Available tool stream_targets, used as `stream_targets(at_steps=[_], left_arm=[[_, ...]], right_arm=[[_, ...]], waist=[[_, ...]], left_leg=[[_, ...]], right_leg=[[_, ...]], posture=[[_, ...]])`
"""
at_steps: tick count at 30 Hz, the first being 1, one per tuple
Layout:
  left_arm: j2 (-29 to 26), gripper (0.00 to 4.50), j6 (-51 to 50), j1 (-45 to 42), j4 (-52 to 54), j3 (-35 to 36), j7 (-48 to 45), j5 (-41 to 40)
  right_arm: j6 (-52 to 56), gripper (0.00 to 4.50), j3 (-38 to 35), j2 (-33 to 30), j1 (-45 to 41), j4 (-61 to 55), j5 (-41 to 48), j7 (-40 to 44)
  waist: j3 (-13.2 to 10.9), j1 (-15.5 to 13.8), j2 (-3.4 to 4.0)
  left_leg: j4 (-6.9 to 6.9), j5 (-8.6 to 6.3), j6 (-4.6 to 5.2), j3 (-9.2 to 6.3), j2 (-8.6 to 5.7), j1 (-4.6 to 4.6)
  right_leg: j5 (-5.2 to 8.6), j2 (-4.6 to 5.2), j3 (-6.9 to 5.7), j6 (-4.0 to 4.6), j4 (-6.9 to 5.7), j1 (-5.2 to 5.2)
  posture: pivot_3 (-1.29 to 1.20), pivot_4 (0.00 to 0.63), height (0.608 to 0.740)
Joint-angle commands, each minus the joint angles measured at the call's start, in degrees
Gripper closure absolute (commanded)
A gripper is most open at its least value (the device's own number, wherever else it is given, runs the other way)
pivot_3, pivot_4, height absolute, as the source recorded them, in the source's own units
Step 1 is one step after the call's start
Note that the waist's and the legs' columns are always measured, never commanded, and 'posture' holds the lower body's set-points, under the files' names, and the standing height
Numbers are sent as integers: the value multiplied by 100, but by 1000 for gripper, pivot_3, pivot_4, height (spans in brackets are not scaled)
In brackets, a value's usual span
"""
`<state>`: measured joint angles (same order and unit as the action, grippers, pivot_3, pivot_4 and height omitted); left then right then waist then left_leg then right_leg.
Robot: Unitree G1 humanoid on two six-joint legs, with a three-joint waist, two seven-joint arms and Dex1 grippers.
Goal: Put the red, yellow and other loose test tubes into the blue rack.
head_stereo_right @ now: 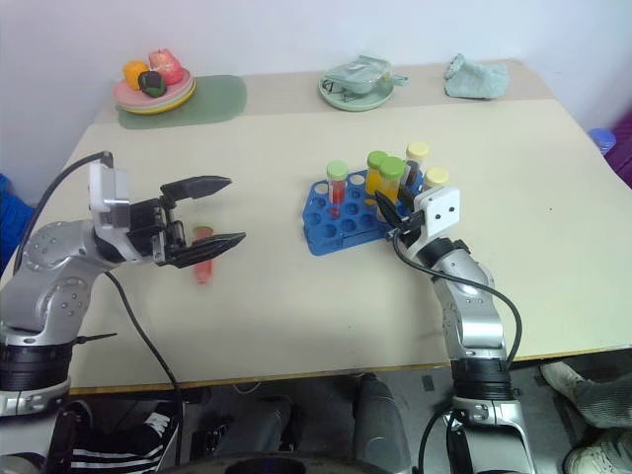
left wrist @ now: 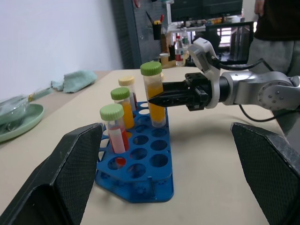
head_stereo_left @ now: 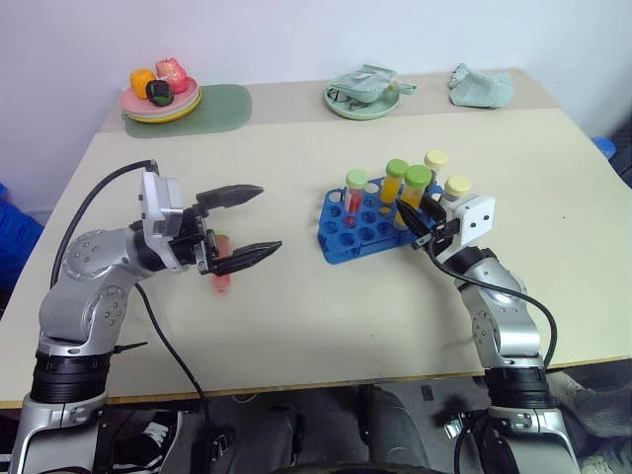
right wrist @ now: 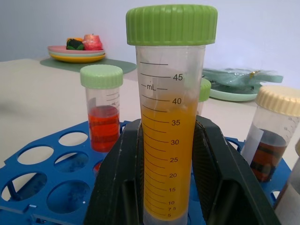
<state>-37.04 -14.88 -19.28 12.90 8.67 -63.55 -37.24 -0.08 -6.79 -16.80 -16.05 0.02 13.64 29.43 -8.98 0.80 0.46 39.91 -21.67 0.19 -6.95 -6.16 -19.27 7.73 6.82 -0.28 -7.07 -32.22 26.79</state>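
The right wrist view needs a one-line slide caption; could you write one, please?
Right gripper fingers clamp a yellow-liquid tube upright over the blue rack.

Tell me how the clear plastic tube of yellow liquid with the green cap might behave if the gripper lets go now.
The yellow tube, clamped by the right gripper over the blue rack, looks rigid. It is tall, narrow and over half full, not top-heavy but apt to tip unless seated in a hole. Being round, it would likely roll if it fell.
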Motion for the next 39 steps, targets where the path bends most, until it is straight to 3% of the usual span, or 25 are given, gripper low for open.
stream_targets(at_steps=[1, 23, 28, 30, 31, 35, 39], left_arm=[[-89, 0, 28, -9, 97, 160, -15, -66], [-126, 0, -33, -46, 141, 138, 30, -86], [-131, 0, -104, -68, 196, 143, 84, -95], [-133, 0, -131, -57, 224, 154, 108, -102], [-135, 0, -137, -42, 235, 157, 113, -104], [-169, 0, -219, 59, 302, 195, 154, -133], [-283, 0, -302, 258, 349, 269, 103, -197]], right_arm=[[-172, 3704, 24, -24, -29, -12, -70, -54], [-34, 3704, 115, 48, 74, 20, 117, 35], [97, 1397, 6, 14, 42, 27, 312, 91], [136, 284, 0, -43, 33, -37, 341, 133], [146, 37, 1, -80, 43, -74, 366, 175], [324, 37, -88, -476, 248, -417, 620, 635], [941, 37, -660, -1489, 813, -1186, 1499, 1581]], waist=[[0, 2, 0], [0, 10, 0], [0, 9, 0], [0, 1, 0], [0, -1, 0], [0, -14, 1], [-4, -34, 7]], left_leg=[[0, 0, 0, 0, 0, 0], [-1, 0, 0, 0, 0, 1], [-1, 0, 0, 0, 1, 1], [-1, 0, 0, 0, 1, 1], [-1, 0, 0, 0, 1, 0], [0, 0, 0, -1, 1, -1], [0, -1, 1, -2, 0, -2]], right_leg=[[0, 0, 0, 0, 0, 0], [0, -1, 1, 0, 0, 0], [0, -1, 1, 0, 0, 0], [0, -1, 1, 0, 0, 0], [0, -1, 1, 0, 0, 0], [0, -1, 1, 0, 1, 0], [0, 0, 1, 0, 3, -1]], posture=[[0, 150, 740], [0, 150, 740], [0, 150, 740], [0, 150, 740], [0, 150, 740], [0, 150, 740], [0, 150, 740]])
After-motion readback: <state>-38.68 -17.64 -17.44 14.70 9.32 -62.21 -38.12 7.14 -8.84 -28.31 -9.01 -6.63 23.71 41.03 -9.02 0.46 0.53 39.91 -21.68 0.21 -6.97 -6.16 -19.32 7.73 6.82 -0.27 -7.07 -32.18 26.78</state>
